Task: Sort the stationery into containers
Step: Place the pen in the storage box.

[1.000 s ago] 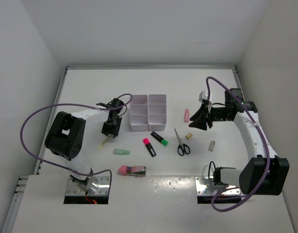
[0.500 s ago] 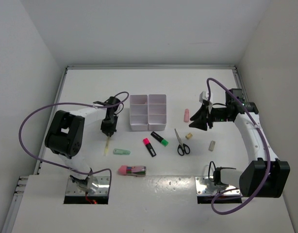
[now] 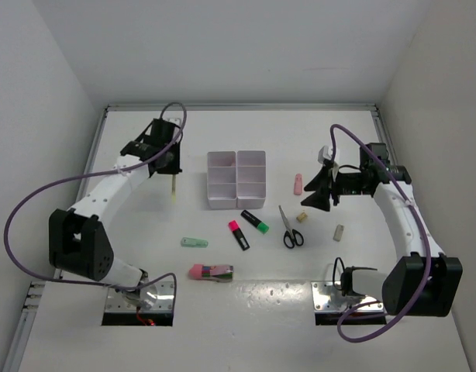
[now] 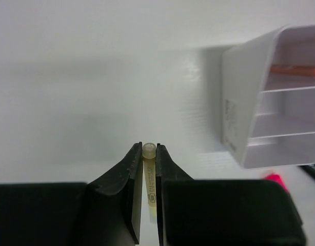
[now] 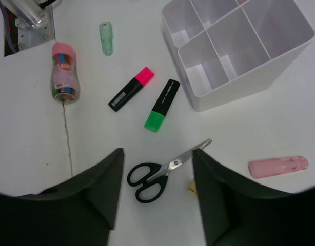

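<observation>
Pinching a pale pen (image 4: 150,197) between narrow jaws, the left gripper (image 4: 149,149) hung above the table (image 4: 96,77), left of the tray (image 4: 239,102). The right gripper (image 5: 157,152) gaped wide over the scissors (image 5: 165,170), near two highlighters (image 5: 162,105) lying before the tray.

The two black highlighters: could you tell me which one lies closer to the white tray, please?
The green-tipped highlighter: its black end almost reaches the tray's near wall, while the pink-tipped highlighter lies clearly farther from it.
</observation>
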`<state>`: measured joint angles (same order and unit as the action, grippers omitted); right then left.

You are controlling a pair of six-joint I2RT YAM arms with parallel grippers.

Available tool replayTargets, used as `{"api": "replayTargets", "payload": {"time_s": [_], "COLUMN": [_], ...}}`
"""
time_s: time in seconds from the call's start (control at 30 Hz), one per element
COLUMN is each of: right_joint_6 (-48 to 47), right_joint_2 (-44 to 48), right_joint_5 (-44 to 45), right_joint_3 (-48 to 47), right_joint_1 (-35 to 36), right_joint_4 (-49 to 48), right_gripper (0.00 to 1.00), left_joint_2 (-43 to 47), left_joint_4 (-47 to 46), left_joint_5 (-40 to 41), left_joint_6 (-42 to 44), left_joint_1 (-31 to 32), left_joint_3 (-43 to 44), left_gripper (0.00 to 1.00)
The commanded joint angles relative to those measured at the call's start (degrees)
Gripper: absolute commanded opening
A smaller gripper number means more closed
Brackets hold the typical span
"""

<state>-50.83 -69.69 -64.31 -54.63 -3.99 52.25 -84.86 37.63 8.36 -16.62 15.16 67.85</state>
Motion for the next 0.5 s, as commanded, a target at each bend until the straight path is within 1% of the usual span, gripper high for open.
{"api": "replayTargets", "payload": {"time_s": [0.0,0.03,0.07,0.1,0.13,0.2,0.23,0.33,0.47], "right_joint_6": [3.3,4.1,7.5,9.2,11.4,17.5,17.5,20.6,27.2], "right_joint_2": [0.8,-0.1,-0.7,-1.3,-1.9,-3.9,-4.4,-5.7,-4.8], "right_joint_5": [-0.8,-0.2,1.0,1.8,3.9,5.9,6.4,8.6,12.8], "right_joint_3": [0.3,-0.4,-1.3,-1.8,-2.3,-3.5,-3.6,-5.0,-4.4], "right_joint_1": [-0.1,-0.1,-0.1,-0.1,-0.1,-0.1,-0.1,-0.1,-0.1], "right_joint_4": [-4.3,-5.0,-5.7,-6.2,-7.8,-9.4,-9.4,-10.1,-15.5], "right_gripper": [0.52,0.23,0.09,0.0,0.0,0.0,0.0,0.0,0.0], "left_joint_2": [4.1,4.6,5.3,5.3,6.0,6.6,7.5,10.0,12.5], "left_joint_4": [-0.4,-0.4,-0.4,-1.3,-1.8,-3.6,-4.5,-8.8,-14.2], "left_joint_5": [-2.6,-2.6,-3.3,-3.4,-3.4,-3.9,-3.9,-3.9,-5.5], "left_joint_6": [-0.3,-0.3,-0.8,-0.8,-0.8,-0.8,-0.8,-1.3,-1.8], "left_joint_1": [1.8,2.6,3.1,3.8,5.8,7.9,9.6,11.6,13.0], "left_joint_3": [5.3,6.1,7.0,8.3,8.3,9.1,9.1,8.0,6.5], "left_gripper": [0.0,0.0,0.0,0.0,0.0,0.0,0.0,0.0,0.0]}}
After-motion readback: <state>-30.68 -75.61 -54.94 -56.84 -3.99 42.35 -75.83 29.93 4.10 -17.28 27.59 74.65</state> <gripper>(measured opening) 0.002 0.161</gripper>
